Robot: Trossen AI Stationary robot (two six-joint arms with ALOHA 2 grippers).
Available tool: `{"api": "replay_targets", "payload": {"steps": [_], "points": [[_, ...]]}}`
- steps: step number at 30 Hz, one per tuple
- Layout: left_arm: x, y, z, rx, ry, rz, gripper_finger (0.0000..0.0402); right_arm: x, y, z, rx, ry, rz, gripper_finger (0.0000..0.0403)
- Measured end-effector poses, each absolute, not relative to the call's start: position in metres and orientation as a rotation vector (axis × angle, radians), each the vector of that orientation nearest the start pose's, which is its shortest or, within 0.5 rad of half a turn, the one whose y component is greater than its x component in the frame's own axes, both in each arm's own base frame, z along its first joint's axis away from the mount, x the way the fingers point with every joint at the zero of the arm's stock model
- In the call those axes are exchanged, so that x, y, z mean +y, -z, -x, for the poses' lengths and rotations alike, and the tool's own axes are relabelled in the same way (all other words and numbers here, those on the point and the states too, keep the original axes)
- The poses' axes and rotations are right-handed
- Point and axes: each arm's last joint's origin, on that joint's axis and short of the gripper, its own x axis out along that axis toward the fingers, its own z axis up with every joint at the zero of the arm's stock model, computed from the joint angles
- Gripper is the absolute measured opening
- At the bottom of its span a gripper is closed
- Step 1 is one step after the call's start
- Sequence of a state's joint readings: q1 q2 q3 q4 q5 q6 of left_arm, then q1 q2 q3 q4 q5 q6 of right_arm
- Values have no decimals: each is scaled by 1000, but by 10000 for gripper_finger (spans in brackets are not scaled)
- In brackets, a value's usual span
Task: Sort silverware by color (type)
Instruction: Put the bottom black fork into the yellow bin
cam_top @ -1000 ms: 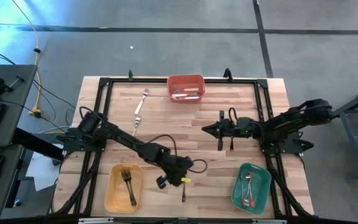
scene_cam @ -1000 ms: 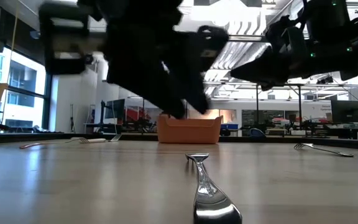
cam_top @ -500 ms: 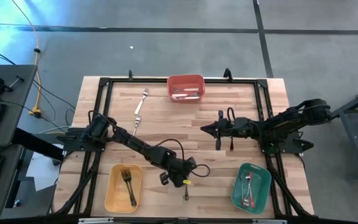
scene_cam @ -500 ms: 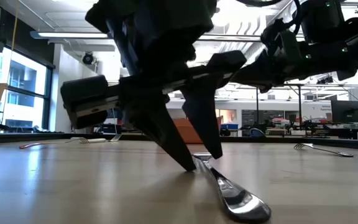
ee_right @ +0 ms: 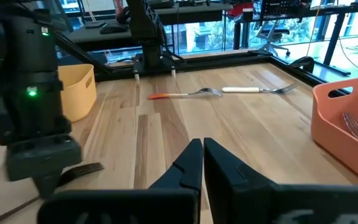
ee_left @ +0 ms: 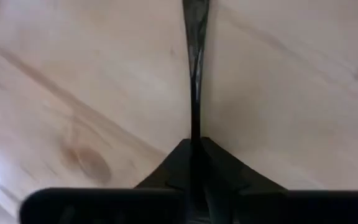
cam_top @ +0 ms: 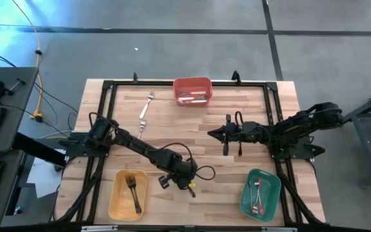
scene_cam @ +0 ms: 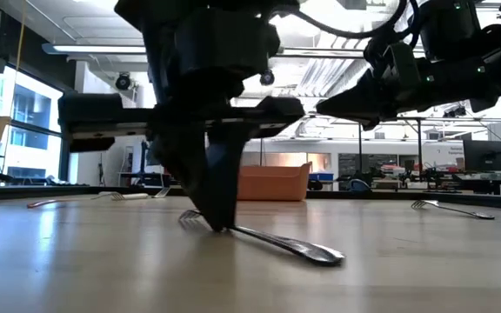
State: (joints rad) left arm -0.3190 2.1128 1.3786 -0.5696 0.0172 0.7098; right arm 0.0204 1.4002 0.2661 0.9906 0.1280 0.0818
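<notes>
Pinching a silver fork [scene_cam: 272, 243], my left claw [cam_top: 187, 185] sits lower centre of the high view, tips down on the tabletop [cam_top: 205, 129], fork slanting with its far end resting on the wood. My right claw [cam_top: 227, 135], right of centre, hovers closed and empty.

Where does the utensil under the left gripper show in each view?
High view: utensil near the front edge, between yellow bin and green bin.
Low view: centre, slanting to the tabletop.
Left wrist view: handle between the fingers.
Right wrist view: tines beside the left gripper.
Shared landmark: the left gripper, shut on it.
</notes>
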Motion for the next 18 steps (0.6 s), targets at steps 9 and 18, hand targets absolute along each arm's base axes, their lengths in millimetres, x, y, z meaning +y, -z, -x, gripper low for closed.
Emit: {"api": "replay_targets", "payload": {"steps": [9, 18], "points": [[-115, -138, -363, 1340, 632, -640, 4, 1, -153, -229, 139, 113, -69, 0], [-111, -195, -313, 1457, 557, -548, 2, 1, -154, -229, 136, 110, -34, 0]]}}
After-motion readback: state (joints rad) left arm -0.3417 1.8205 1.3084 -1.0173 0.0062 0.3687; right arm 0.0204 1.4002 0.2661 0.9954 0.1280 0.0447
